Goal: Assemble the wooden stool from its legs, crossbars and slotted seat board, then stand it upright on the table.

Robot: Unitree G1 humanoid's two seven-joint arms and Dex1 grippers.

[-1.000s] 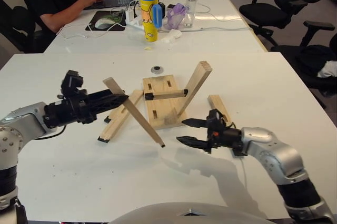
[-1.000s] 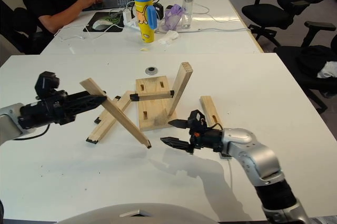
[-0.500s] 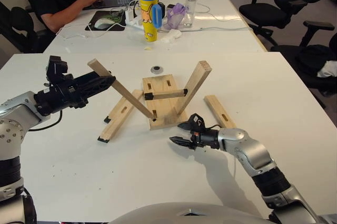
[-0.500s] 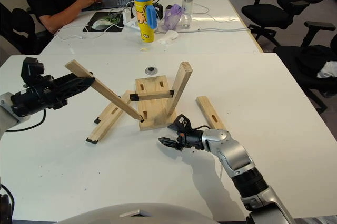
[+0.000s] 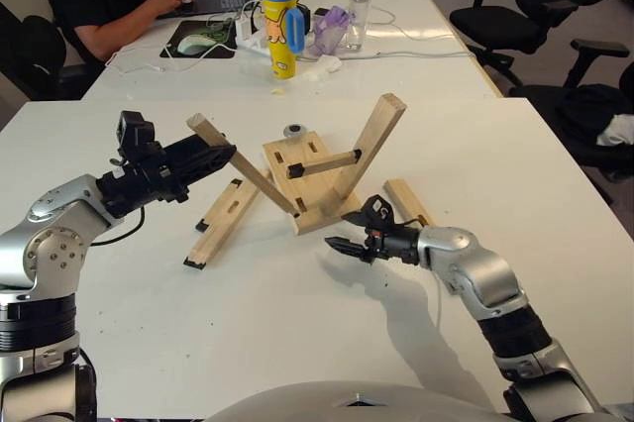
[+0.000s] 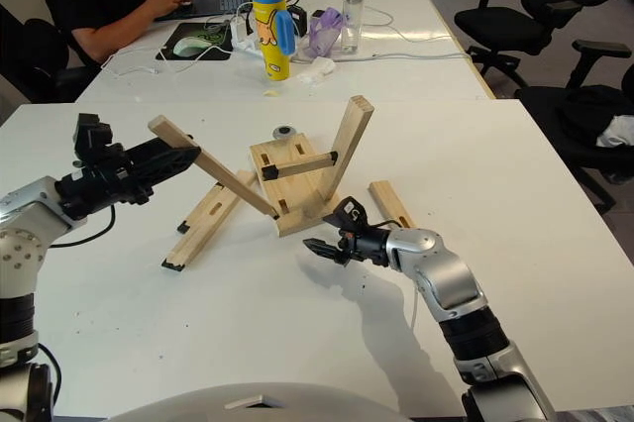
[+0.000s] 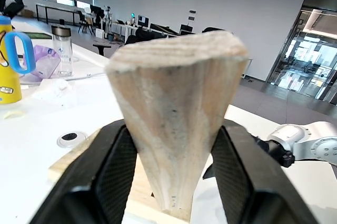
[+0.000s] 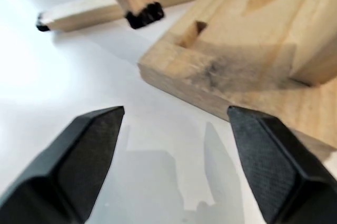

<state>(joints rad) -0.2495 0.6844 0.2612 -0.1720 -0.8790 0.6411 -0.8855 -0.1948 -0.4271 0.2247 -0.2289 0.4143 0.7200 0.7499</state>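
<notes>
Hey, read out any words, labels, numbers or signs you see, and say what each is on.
No text here is readable.
On the yellow cup: a printed design, too small to read.
On the seat board and the leg in the left gripper: bare wood, no markings.

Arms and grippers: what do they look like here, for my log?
Both arms have rounded silver-grey shells with black joint sections: left arm, right arm. The left gripper and right gripper are black, with two tapering fingers whose inner pads bear a fine grid texture. A black camera block sits on the left wrist, a thin black cable looping beneath.
</notes>
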